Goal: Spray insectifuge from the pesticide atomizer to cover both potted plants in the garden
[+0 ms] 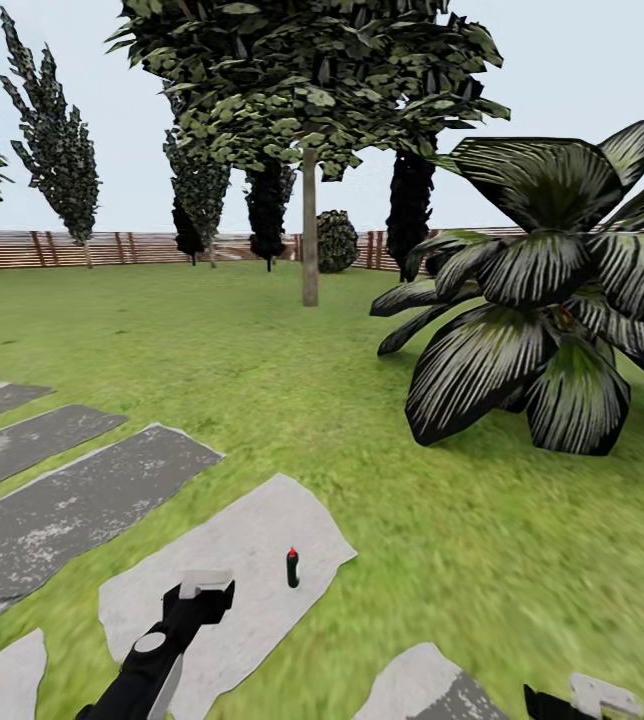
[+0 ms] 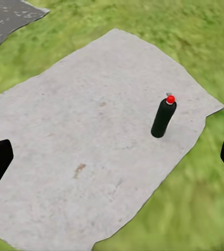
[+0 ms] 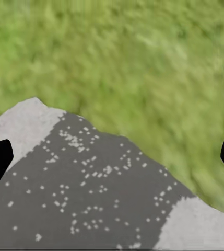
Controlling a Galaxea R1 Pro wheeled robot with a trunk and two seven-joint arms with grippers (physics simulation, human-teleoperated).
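So the pesticide atomizer is standing upright on a pale grey stepping stone in the lawn, near the stone's edge. The left gripper hovers just beside it with fingers spread wide, empty. The right gripper is also open, over another stone. Brown slatted fence and trees sit behind, with a big striped-leaf agave off to the right.

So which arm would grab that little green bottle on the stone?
Probably the left: its tool hangs open over the same stepping stone as the pesticide atomizer, while the right tool sits farther off.
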